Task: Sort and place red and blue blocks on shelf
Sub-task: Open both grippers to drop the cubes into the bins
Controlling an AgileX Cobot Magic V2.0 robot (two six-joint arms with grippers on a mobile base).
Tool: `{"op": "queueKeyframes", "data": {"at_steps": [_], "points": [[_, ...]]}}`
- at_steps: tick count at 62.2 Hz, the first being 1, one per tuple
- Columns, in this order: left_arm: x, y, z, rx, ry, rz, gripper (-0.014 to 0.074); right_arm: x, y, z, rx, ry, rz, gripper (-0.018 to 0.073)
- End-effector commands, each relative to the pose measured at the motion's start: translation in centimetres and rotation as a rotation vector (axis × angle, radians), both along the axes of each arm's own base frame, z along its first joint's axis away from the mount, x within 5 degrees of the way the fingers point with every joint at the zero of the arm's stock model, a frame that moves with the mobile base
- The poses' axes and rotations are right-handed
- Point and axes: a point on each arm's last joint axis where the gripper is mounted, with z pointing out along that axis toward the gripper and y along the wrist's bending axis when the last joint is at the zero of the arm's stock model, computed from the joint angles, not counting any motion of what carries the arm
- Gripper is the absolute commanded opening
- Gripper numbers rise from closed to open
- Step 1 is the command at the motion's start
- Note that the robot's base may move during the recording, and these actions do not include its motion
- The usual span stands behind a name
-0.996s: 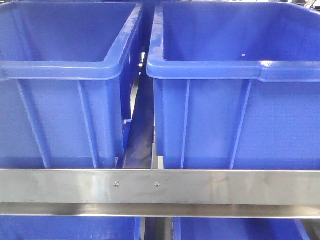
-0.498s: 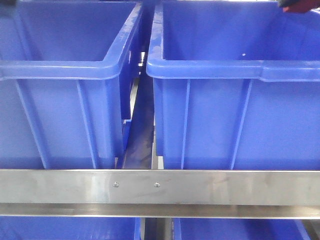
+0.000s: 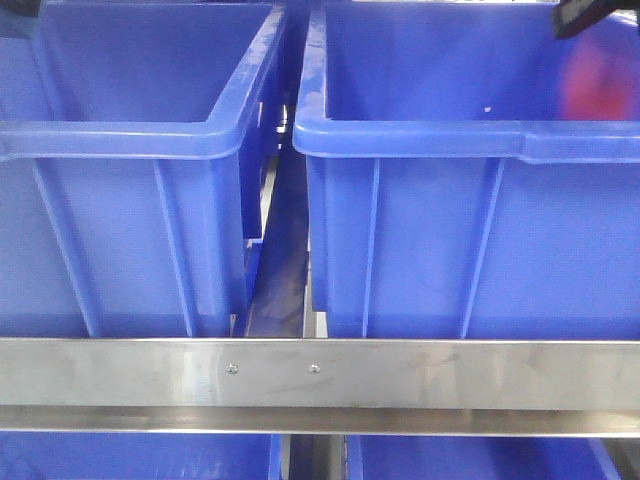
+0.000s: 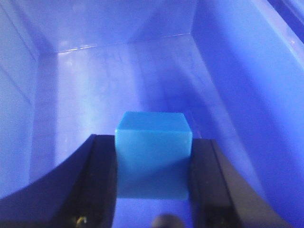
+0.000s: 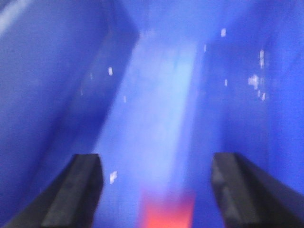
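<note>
Red block [image 3: 600, 75] now smears low inside the right bin [image 3: 450, 140]; half a second ago it sat at the top corner, tight against the dark right gripper [image 3: 588, 16].

From the right wrist, that claw [image 5: 156, 164] stands wide with nothing between its fingers, and the red block [image 5: 167, 214] is a blur below them over the blue floor; whether it has landed I cannot tell. The left gripper [image 4: 153, 142] clamps the blue block [image 4: 153, 156] squarely between its two black fingers, held above the bare floor inside a blue bin. The left bin [image 3: 110, 140] and the right bin stand side by side on the shelf [image 3: 450, 420], just behind its front rail [image 3: 480, 375] with two screws [image 3: 232, 369]. Rims of more blue bins [image 3: 140, 455] show below the rail.
</note>
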Motion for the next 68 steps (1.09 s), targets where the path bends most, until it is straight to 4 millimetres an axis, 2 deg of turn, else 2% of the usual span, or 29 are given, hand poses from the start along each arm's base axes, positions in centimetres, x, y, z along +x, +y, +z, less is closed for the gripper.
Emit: {"op": "queueKeyframes", "data": {"at_steps": [1,41,45,50,54,60,68], "points": [[-0.04,-0.21,2.62,-0.042,-0.141,-0.012,0.0139,0.07,0.0,2.36,0.011,-0.118,0.006,0.0599],[-0.08,-0.3,2.57,-0.045,-0.134,-0.015,0.0153,0.08,0.0,2.4,0.013,-0.123,0.006,0.0599],[-0.08,-0.3,2.57,-0.035,-0.137,-0.018,0.0217,0.08,0.0,2.4,0.013,-0.123,0.006,0.0599],[-0.08,-0.29,2.55,-0.033,-0.136,-0.018,0.0383,0.08,0.0,2.4,0.013,-0.123,0.006,0.0599],[-0.08,-0.29,2.55,-0.033,-0.136,-0.018,0.0549,0.1,0.01,2.49,0.015,-0.132,0.006,0.0599],[-0.08,-0.29,2.55,-0.033,-0.136,-0.018,0.0703,0.11,0.01,2.53,0.016,-0.137,0.007,0.0599],[-0.08,-0.29,2.53,-0.032,-0.133,-0.018,0.068,0.07,0.0,2.61,0.017,-0.139,0.007,0.0599]]}}
